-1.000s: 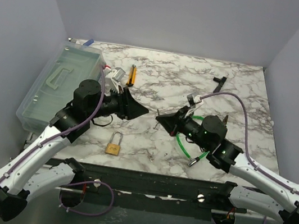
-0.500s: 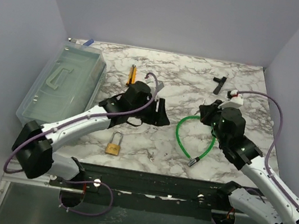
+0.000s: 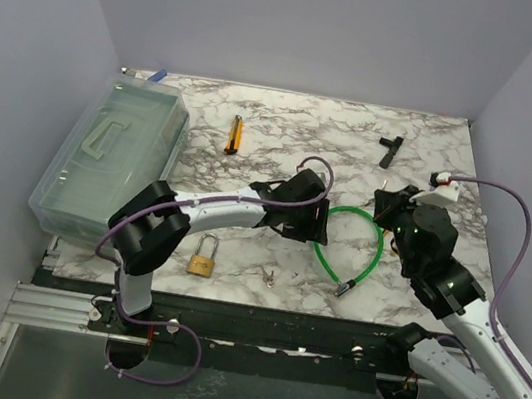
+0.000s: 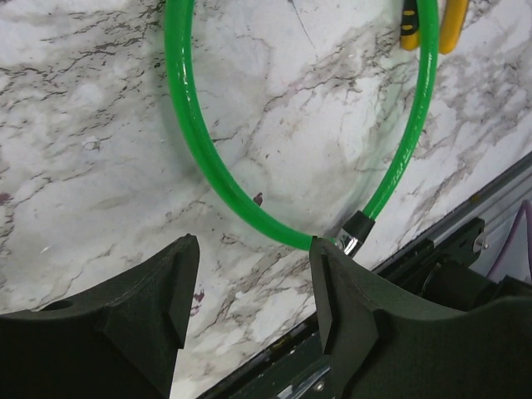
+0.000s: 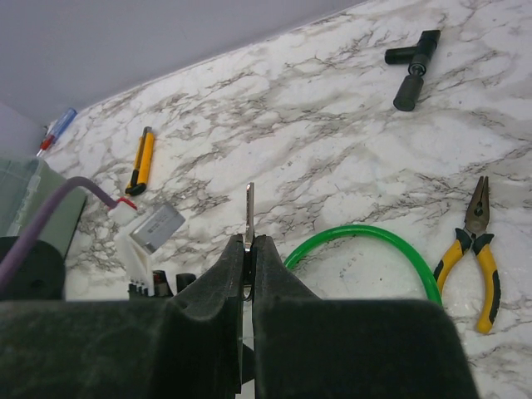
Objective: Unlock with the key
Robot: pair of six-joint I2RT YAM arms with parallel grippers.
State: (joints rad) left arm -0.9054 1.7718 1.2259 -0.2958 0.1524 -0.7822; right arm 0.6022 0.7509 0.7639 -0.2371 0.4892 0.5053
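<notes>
Padlock (image 3: 200, 264) nr table (image 3: 284, 147) front edge

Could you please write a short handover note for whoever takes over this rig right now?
Left pincer: open, empty, hovering over the green cable loop.
Right pincer: shut on the key, whose blade sticks out ahead.
Brass padlock: lying on the table near the front edge, left of centre, apart from both pincers; it looks closed.
Done: key gripped.
Left: bring the key to the green cable lock, insert, turn, open.
</notes>
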